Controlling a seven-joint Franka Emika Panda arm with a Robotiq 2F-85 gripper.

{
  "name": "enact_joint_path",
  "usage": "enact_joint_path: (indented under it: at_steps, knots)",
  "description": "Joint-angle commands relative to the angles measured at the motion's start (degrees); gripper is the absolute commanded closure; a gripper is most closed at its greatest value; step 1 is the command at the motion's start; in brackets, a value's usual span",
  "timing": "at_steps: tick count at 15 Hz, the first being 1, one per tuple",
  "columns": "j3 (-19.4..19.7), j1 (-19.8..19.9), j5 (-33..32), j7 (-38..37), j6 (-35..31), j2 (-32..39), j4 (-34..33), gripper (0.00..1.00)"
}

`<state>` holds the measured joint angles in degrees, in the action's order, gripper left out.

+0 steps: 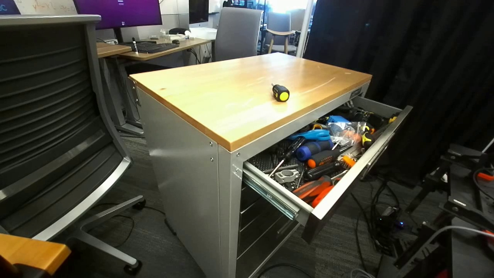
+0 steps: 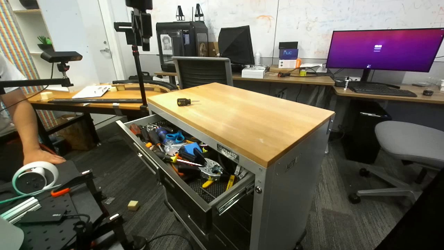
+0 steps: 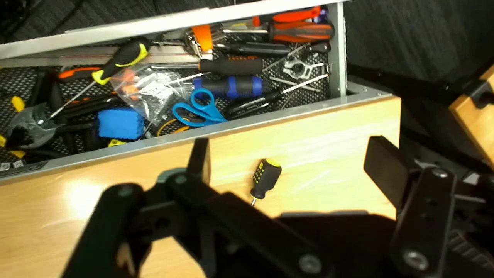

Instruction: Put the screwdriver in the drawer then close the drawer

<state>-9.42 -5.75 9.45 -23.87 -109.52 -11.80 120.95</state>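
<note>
Wrist view: the gripper (image 3: 292, 160) stands with fingers (image 3: 388, 170) spread wide, holding nothing; the screwdriver (image 3: 266, 178) lies on the wooden top (image 3: 332, 154) near the pulled-out drawer (image 3: 340, 54); it should be light, stiff and hard to break, though its rounded handle (image 3: 268, 175) may roll if nudged; best to pinch squarely across the handle's thick middle, leaving the thin shaft (image 3: 253, 202) free.

Top (image 1: 216, 96): bare wood all round the screwdriver (image 3: 266, 177), room to reach it from any side.
Gripper (image 3: 292, 166): spread wide, with space either side of the screwdriver in the wrist view.
Drawer (image 1: 347, 177): pulled out, passable from above.
Tools (image 3: 231, 65): crowd most of it; bare mat (image 2: 203, 190) shows at the near end in an exterior view.
Edge (image 1: 301, 111): roofs the drawer's inner side.
Cables (image 1: 376, 199): on the floor (image 1: 332, 251) beyond the drawer's front.
</note>
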Motion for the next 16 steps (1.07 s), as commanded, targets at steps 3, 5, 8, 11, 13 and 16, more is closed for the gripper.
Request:
enact_joint_path:
  at_steps: [3,5,8,11,13,16]
  knots:
    - [-2.8,-1.6,-8.0,-22.7,-13.3,18.4,-10.0,0.0]
    - [-1.2,-3.3,-12.1,-28.9,-15.9,22.7,-11.4,0.0]
    - [1.6,-5.9,-18.6,-36.8,-16.2,28.0,-13.6,0.0]
    - [4.0,-7.9,-22.8,-41.8,-16.8,31.9,-15.5,0.0]
    - [4.9,-8.9,-23.8,-43.2,-17.7,34.2,-17.0,0.0]
    - [5.8,-10.0,-23.9,-43.2,-18.7,37.2,-19.7,0.0]
